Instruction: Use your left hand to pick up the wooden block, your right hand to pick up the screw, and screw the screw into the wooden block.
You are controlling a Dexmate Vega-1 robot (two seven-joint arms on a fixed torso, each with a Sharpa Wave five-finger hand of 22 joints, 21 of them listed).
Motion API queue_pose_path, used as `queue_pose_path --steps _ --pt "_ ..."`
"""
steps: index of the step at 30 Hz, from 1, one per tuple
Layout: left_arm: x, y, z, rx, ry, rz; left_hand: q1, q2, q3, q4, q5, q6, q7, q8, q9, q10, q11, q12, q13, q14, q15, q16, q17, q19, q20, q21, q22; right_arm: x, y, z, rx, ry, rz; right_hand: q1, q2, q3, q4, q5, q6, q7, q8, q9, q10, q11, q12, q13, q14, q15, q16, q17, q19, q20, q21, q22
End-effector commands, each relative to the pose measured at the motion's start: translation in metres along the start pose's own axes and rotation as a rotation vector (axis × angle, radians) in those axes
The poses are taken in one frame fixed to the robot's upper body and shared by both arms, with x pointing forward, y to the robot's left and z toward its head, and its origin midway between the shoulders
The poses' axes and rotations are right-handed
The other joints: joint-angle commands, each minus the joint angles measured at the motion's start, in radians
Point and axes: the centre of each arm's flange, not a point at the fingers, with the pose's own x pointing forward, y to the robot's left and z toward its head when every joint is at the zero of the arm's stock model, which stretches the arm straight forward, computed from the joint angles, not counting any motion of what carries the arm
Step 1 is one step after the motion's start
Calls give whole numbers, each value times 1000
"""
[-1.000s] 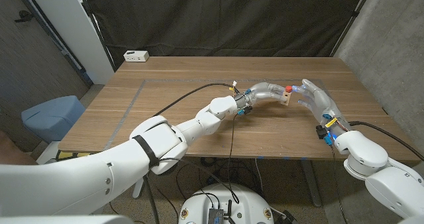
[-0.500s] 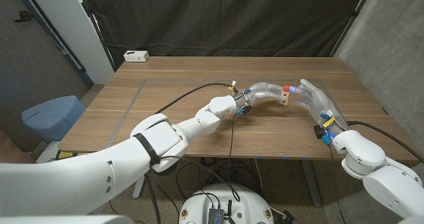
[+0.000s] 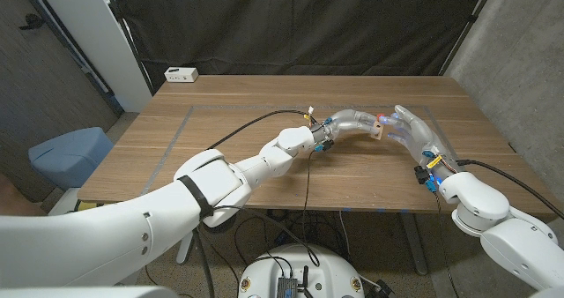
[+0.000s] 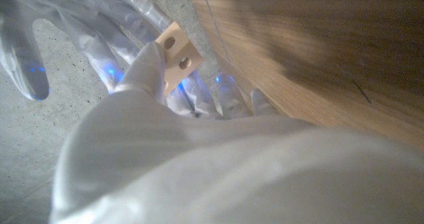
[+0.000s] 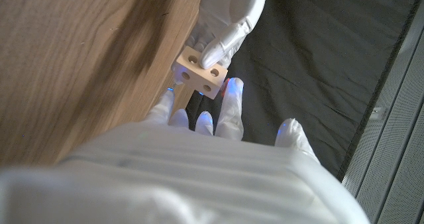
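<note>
Above the table, my left hand held the pale wooden block. Two round holes faced my right hand; it was open and gripped nothing.

Pale tan block with dark holes; red-tipped screw; see-through hands, left and right; brown streaked table; black curtain; white box.

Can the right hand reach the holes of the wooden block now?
Probably yes. The left hand holds the wooden block up, its holed face toward the right hand, whose fingers are right beside it with nothing between.
</note>
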Motion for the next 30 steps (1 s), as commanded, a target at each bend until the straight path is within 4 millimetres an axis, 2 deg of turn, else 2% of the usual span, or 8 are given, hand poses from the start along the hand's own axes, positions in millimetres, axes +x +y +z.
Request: queue_pose_path --steps 1,16,19,24,30 --pt "0 3 0 1 7 2 -70 87 72 64 5 77 19 22 5 9 -4 30 5 8 -59 3 4 7 1 6 4 1 1 1 6 -4 8 1 10 7 -2 5 9 -1 0 2 6 0 2 4 8 2 5 3 4 0 6 2" --pt "1 0 2 10 -9 -1 -70 85 71 63 5 79 20 23 5 10 -1 30 5 9 -60 4 4 7 1 6 4 -11 -10 3 -11 -5 -51 1 9 7 -2 5 24 8 -1 2 20 12 3 4 14 3 6 3 6 2 5 2" --pt "0 -1 3 11 -12 -1 -71 85 72 63 5 78 20 23 5 9 -2 29 4 8 -60 3 4 8 1 6 4 -13 -12 3 -11 -10 -73 6 10 10 -5 5 36 19 0 3 30 21 4 4 26 2 9 2 18 0 9 1" --pt "0 -3 3 14 -19 -3 -70 86 71 63 5 77 19 22 5 10 -6 30 4 8 -58 4 5 8 2 6 4 -14 -15 3 -13 -13 -94 11 9 12 -9 5 44 22 0 3 37 25 5 4 37 2 11 0 28 2 11 1" --pt "1 -5 4 16 -23 -4 -69 85 71 62 5 78 18 23 5 10 -5 30 5 7 -60 4 5 7 0 6 4 -14 -17 2 -11 -14 -97 15 6 13 -12 5 18 17 -14 3 24 36 -4 4 37 2 8 -1 31 2 10 1"
